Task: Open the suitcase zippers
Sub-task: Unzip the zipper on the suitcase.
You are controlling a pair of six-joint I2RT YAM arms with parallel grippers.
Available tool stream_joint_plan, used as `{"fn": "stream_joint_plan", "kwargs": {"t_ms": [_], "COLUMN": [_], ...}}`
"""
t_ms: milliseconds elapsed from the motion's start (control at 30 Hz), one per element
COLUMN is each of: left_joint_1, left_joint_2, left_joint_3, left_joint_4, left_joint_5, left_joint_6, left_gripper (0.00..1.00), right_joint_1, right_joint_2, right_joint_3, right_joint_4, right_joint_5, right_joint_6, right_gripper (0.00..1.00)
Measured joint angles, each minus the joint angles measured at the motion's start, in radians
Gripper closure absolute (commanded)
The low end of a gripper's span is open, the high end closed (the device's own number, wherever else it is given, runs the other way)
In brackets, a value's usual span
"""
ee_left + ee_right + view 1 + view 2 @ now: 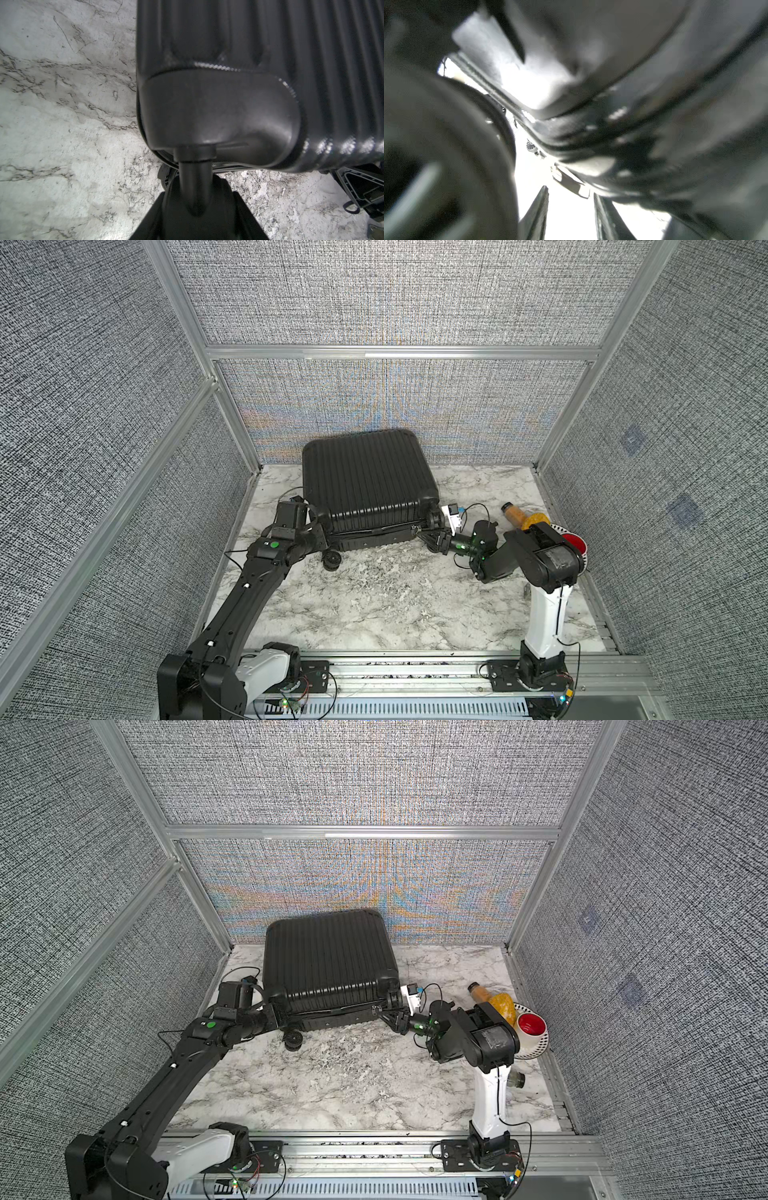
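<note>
Case (pixel 368 477): lies flat with the ribbed shell up and its wheeled end toward the arm bases. The table (pixel 374 605) is under it and the back wall (pixel 374 406) just behind it.
Left gripper (pixel 321 531): at the case's near-left corner, pinching a wheel (pixel 194 187). The wrist view shows a finger on either side of it, which looks like a steadying hold.
Right gripper (pixel 570 199): at the case's near-right corner, level with the seam. The fingers are spread with a bare gap between them, gripping nothing.
Pulls (pixel 414 528): at the near-right corner, just ahead of the right fingertips. No contact shows.
Zipper (pixel 374 529): the seam along the case's near side looks slightly parted, but it is too dark to be sure. The runs down the sides and far edge are hidden.
Done: by my reading, the near run at most. The lid is down.
Left: grip a pull, draw it round the near-right corner and onward, then do the other pull.
Clutter: the bottle (pixel 513 514), cup (pixel 532 1025) and plate (pixel 536 1052) sit well to the right of the case.
</note>
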Motion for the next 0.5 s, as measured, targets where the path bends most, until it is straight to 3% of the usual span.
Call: {"fn": "stream_joint_plan", "kwargs": {"t_ms": [333,500], "left_joint_1": [0.0,0.0], "left_joint_2": [-0.001,-0.001], "left_joint_3": [0.0,0.0], "left_joint_4": [0.0,0.001], "left_joint_5": [0.0,0.002], "left_joint_6": [0.0,-0.001], "left_gripper": [1.0,1.0], "right_joint_1": [0.014,0.014], "right_joint_2": [0.011,0.021], "right_joint_3": [0.014,0.023], "right_joint_4": [-0.009,-0.009], "right_joint_5": [0.011,0.014], "right_joint_6": [0.003,0.015], "right_gripper": [0.62,0.67]}}
